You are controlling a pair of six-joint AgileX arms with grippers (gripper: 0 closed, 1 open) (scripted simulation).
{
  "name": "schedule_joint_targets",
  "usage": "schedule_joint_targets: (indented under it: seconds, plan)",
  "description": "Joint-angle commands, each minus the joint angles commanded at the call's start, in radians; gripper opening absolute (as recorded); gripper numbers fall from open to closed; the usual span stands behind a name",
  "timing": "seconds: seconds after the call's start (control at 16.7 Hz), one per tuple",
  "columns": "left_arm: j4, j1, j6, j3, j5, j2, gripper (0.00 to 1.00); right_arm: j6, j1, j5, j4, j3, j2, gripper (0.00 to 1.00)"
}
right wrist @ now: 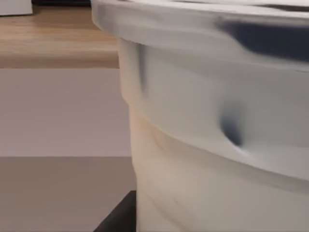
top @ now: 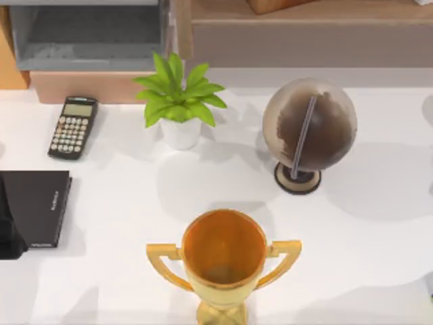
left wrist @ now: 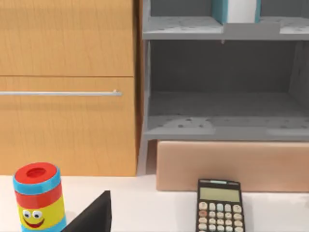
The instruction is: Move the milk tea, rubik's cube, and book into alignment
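The book lies flat on the table's left side, the milk tea (right wrist: pixel 217 145) stands directly before the right gripper, whose grip state cannot be told, and alignment appears not yet begun, every placement remaining.
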Motion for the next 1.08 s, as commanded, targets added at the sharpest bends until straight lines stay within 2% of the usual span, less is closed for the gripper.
schedule_joint_targets:
  seconds: [0.18, 0.24, 0.78, 1.08]
  plan:
    - [0.0, 0.0, 0.0, 0.0, 0.0, 0.0, 1.0, 0.0, 0.0, 0.0, 0.0, 0.0, 0.0, 0.98]
    - [0.0, 0.0, 0.0, 0.0, 0.0, 0.0, 1.0, 0.0, 0.0, 0.0, 0.0, 0.0, 0.0, 1.0]
    - [0.0, 0.0, 0.0, 0.0, 0.0, 0.0, 1.0, 0.0, -0.003, -0.002, 0.003, -0.004, -0.002, 1.0]
    - [0.0, 0.0, 0.0, 0.0, 0.0, 0.0, 1.0, 0.001, -0.029, -0.027, 0.053, -0.095, -0.036, 1.0]
